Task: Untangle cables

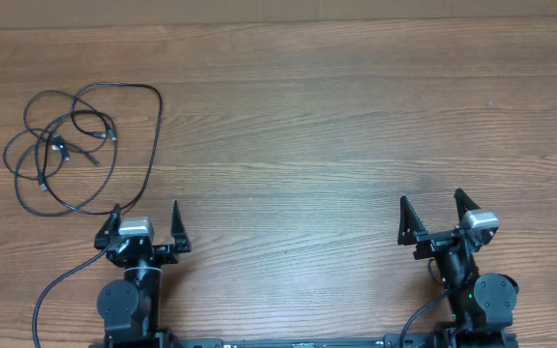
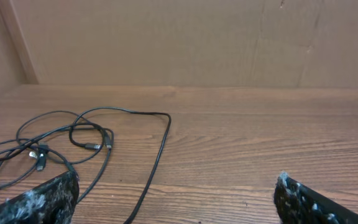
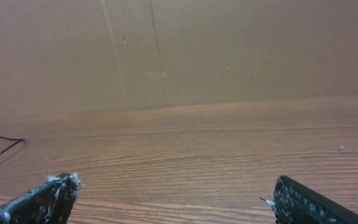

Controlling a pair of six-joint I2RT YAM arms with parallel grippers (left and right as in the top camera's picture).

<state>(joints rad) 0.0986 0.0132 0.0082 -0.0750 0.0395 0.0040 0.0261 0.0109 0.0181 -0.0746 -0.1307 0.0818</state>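
Plainly, the left pincer (image 1: 145, 209) sits spread wide at the near edge of the table (image 1: 307, 116), its two dark fingers well apart with nothing between them but bare wood. The right pincer (image 1: 430, 198) is spread just as wide and also holds nothing.

The cables (image 1: 54, 143) lie ahead of the left pincer and off to its left, on the far left part of the table and well apart from the right pincer. They are thin black cords in a loose tangle: several overlapping loops, with small plug ends gathered near the middle of the heap. One long strand swings out in a wide arc on the side nearer the pincer and runs back toward the tip of its left finger; I cannot tell whether it touches that finger.

From the left wrist, the cables (image 2: 42, 149) spread ahead and to the left of the left pincer (image 2: 178, 180). The long strand bends sharply farther out, then comes down and leaves the bottom edge just inside the left finger. A plain brown wall (image 2: 197, 43) stands behind the table.

From the right wrist, the right pincer (image 3: 176, 182) frames empty wood. Only a bend of one of the cables (image 3: 17, 141) shows, far to its left.
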